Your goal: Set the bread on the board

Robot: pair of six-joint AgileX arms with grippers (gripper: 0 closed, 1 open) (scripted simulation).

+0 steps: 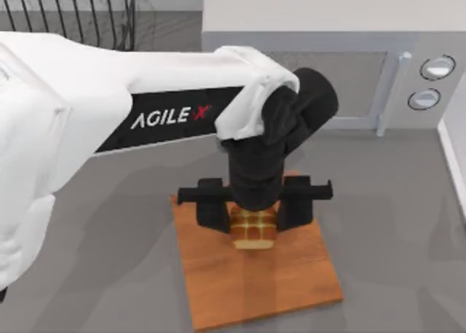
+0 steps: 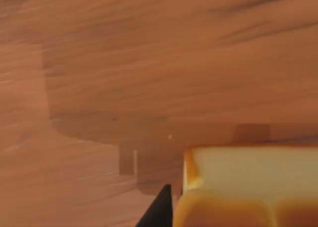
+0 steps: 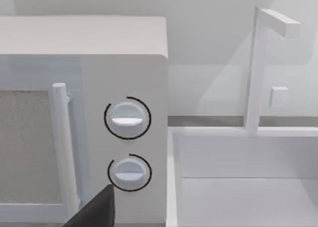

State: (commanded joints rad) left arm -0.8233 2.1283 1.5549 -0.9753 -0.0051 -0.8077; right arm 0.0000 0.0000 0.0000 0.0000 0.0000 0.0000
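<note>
Left gripper (image 1: 254,210) low over board (image 1: 291,275), black fingers (image 1: 212,210) flanking bread (image 1: 253,229) (jaws clamped on it or just beside it: cannot tell). Bread at board's middle. Arm sleeve reads "AGILE X". Microwave (image 1: 342,56) behind board.

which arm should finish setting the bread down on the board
Left. The left gripper is directly over the board with the bread between its fingers; the left wrist view shows wood grain close beneath. The right arm sits off by the microwave and sink.
</note>
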